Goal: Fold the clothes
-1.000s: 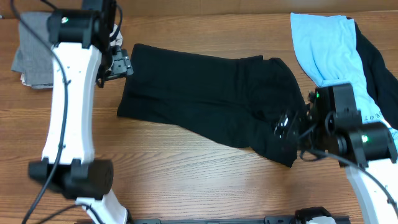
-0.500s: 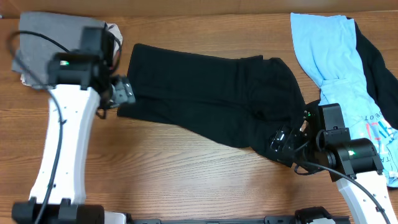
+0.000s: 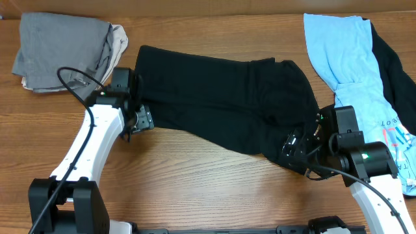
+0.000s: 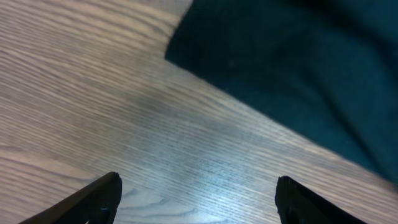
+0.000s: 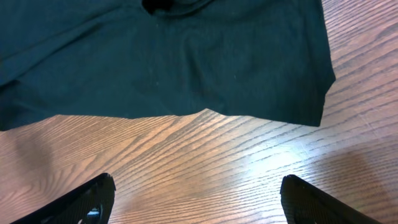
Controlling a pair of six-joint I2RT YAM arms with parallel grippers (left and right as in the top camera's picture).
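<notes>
A black garment (image 3: 214, 101) lies folded in a long band across the middle of the wooden table. My left gripper (image 3: 142, 120) is open and empty at its lower left corner; the left wrist view shows that corner (image 4: 292, 68) just past the spread fingers (image 4: 198, 199). My right gripper (image 3: 294, 146) is open and empty at the garment's lower right corner; the right wrist view shows the hem (image 5: 186, 62) above bare wood between the fingers (image 5: 198, 199). A light blue garment (image 3: 341, 52) lies over another black one (image 3: 396, 71) at the far right.
A folded grey garment (image 3: 58, 49) on a beige one (image 3: 117, 39) sits at the back left. The light blue garment has printed lettering (image 3: 390, 127) near my right arm. Bare wood runs along the front of the table (image 3: 208, 188).
My left arm has swung down from the back left and brought its gripper to the black garment's lower left corner. My right gripper has shifted slightly down and left at the lower right corner.
</notes>
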